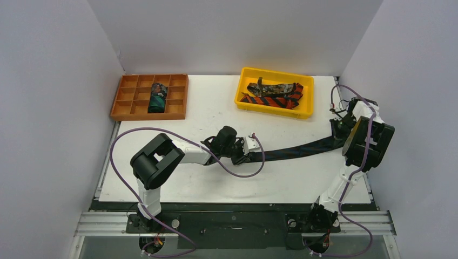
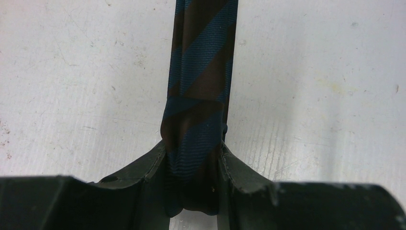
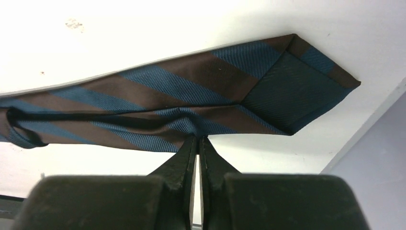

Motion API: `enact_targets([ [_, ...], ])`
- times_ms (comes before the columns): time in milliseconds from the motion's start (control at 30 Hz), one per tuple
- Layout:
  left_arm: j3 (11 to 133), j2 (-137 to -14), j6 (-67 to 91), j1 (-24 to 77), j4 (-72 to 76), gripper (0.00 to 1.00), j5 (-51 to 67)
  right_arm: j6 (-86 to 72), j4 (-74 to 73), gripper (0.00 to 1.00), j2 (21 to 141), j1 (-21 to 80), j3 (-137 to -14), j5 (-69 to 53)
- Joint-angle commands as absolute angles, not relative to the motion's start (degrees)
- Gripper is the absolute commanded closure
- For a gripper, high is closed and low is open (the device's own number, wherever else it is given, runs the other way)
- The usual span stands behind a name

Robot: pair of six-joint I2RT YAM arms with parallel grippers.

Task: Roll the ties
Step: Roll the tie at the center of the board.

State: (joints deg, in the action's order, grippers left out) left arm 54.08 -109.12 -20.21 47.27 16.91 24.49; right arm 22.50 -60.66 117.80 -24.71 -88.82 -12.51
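Observation:
A long dark tie (image 1: 297, 150), striped navy and brown, lies stretched across the white table between my two grippers. My left gripper (image 1: 246, 156) is shut on its narrow end. In the left wrist view the folded end sits between the fingers (image 2: 239, 175) and the tie (image 2: 201, 72) runs straight away from them. My right gripper (image 1: 340, 137) is shut on the lower edge of the wide end. In the right wrist view the tie's (image 3: 191, 91) pointed tip lies to the right, and my right gripper (image 3: 197, 140) pinches the edge.
A yellow bin (image 1: 276, 73) at the back holds a red-orange striped tie (image 1: 270, 101) and a mottled brown tie (image 1: 275, 88). An orange divided tray (image 1: 121, 97) at the back left holds a dark teal roll (image 1: 157, 97). Walls close in left, right and behind.

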Motion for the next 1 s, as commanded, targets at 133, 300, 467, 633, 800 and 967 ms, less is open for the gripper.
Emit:
enact_targets([
  [133,50.92,-112.35,-20.74,47.64,1.27,1.0,23.82,23.36,-62.2,1.0,115.2,-23.84,-93.66,-16.14],
  [300,51.06,-112.44,-20.81,47.57,0.98,1.0,24.02,22.69,-59.91,1.0,119.6,-23.2,-95.42,-14.64],
  [467,51.33,-112.43,-20.75,47.58,0.85,1.0,24.08,25.29,-59.03,1.0,122.15,-23.04,-92.61,-9.03],
  [633,50.99,-112.15,-20.96,47.99,1.69,1.0,24.98,26.62,-56.91,1.0,121.87,-24.79,-90.03,-3.94],
  [800,51.23,-112.26,-19.74,48.79,3.02,1.0,25.55,25.96,-58.8,0.69,119.23,-25.1,-94.2,-7.68],
  [967,51.56,-113.5,-19.36,48.96,4.32,1.0,25.65,25.17,-62.81,0.39,111.08,-24.89,-95.69,-17.13],
])
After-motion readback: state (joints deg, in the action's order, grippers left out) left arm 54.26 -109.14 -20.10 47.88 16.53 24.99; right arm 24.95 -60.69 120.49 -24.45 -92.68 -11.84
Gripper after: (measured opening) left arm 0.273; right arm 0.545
